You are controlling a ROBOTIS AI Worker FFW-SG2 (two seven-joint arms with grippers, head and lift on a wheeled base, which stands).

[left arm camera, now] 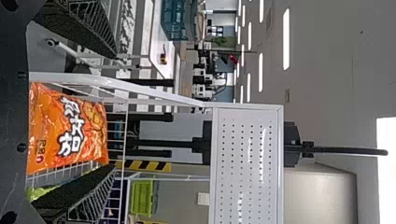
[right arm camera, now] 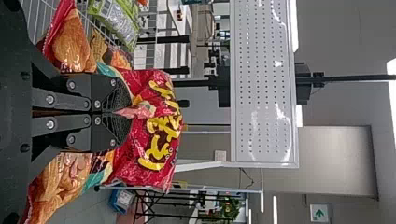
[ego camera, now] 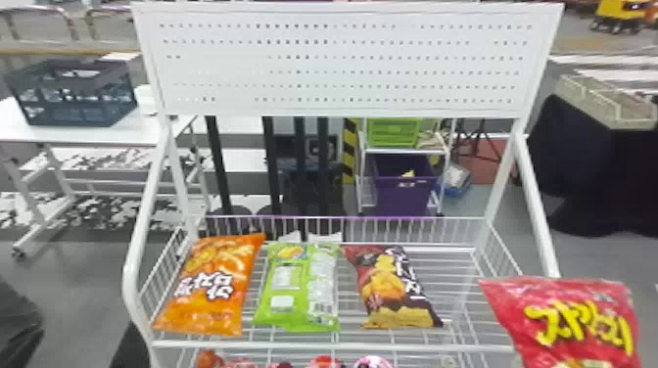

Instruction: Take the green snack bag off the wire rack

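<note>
The green snack bag [ego camera: 286,301] lies flat on the shelf of the wire rack [ego camera: 313,346], between an orange bag on its left and a dark red-brown bag on its right. In the left wrist view my left gripper [left arm camera: 115,112] is open, its two fingers wide apart, with the orange bag [left arm camera: 70,128] beyond them and a bit of the green bag [left arm camera: 39,192] beside one finger. My right gripper [right arm camera: 126,112] is shut on a red snack bag [right arm camera: 159,126], pinching its middle; the green bag [right arm camera: 114,21] lies farther off on the rack.
The orange bag [ego camera: 215,284] and the dark bag [ego camera: 387,288] flank the green one closely. The held red bag [ego camera: 577,323] hangs at the rack's right front corner. A white perforated panel [ego camera: 338,63] stands above the shelf, with slanted side posts; more packages sit on a lower level.
</note>
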